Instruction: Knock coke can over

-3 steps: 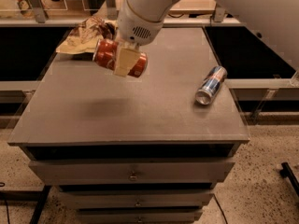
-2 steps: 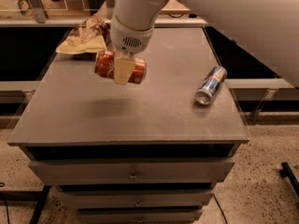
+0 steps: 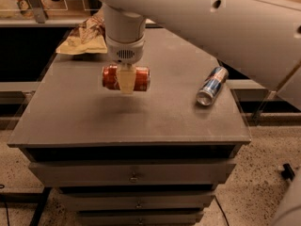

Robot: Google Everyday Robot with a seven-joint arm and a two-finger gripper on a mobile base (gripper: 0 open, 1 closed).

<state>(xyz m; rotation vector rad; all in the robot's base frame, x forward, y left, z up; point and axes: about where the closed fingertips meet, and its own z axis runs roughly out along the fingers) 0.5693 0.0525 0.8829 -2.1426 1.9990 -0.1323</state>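
Observation:
The coke can [image 3: 140, 78] is red with white lettering and lies on its side, crosswise in my gripper [image 3: 127, 84]. The gripper hangs down from the white arm over the middle-left of the grey tabletop [image 3: 155, 119]. It is starting to open around the can, with one cream finger [image 3: 127, 81] across the can's front. The can looks to be held just above the surface, with a faint shadow under it.
A slim blue-and-silver can [image 3: 211, 85] lies on its side near the table's right edge. A crumpled snack bag [image 3: 84, 36] sits at the back left. Drawers [image 3: 134, 174] are below the front edge. The big white arm covers the upper right.
The gripper has lowered the coke can almost straight down toward the table. The can now sits level instead of tilted.

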